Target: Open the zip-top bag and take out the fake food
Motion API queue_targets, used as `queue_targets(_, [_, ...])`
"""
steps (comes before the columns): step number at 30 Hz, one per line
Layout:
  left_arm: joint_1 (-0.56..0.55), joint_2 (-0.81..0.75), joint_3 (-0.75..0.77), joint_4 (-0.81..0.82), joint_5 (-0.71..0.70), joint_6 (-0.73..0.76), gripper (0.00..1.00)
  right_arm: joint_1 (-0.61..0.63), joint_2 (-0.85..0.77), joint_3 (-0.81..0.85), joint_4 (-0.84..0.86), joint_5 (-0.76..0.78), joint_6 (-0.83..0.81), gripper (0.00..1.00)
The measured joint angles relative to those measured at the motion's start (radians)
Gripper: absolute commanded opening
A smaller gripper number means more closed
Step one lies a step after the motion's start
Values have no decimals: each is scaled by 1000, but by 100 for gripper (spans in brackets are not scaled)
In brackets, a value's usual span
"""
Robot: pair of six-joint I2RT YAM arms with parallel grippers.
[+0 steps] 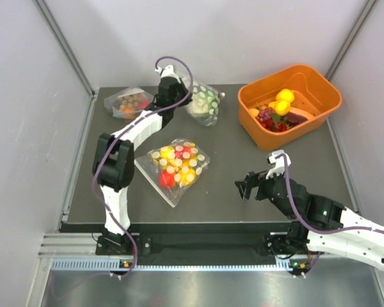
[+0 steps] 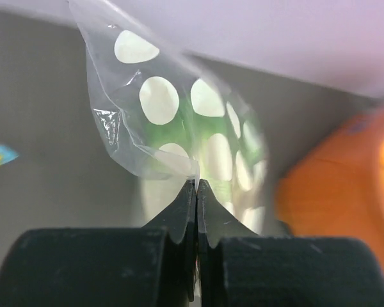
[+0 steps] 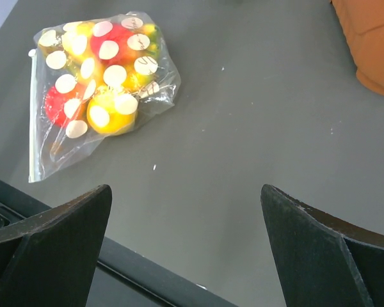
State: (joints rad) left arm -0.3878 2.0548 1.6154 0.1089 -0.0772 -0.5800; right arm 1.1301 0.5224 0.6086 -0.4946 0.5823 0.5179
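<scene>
My left pincer [image 2: 197, 192] is pinched shut on an edge of the zip-top bag [image 2: 179, 109] at the far side of the table [image 1: 243, 185], so the bag can't slip. The fake food [image 2: 189, 137] (I see only green) is inside it. My right pincer [image 3: 185, 192] is wide open and empty.

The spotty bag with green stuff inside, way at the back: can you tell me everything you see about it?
The bag is clear, thin, crinkly plastic printed with big white dots, and something green shows through it. It sits at the far side of the dark table, left of the orange tub. The left hand pinches an edge of the film, fingers shut. Whether the zip is open, I cannot tell.
</scene>
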Motion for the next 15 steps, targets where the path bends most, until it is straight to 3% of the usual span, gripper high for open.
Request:
queue_targets(7, [-61, -229, 0, -17, 206, 55, 0, 0, -3, -15, -1, -9, 32, 100])
queue_targets(15, [-251, -422, -19, -138, 426, 192, 0, 0, -62, -8, -25, -20, 40, 100])
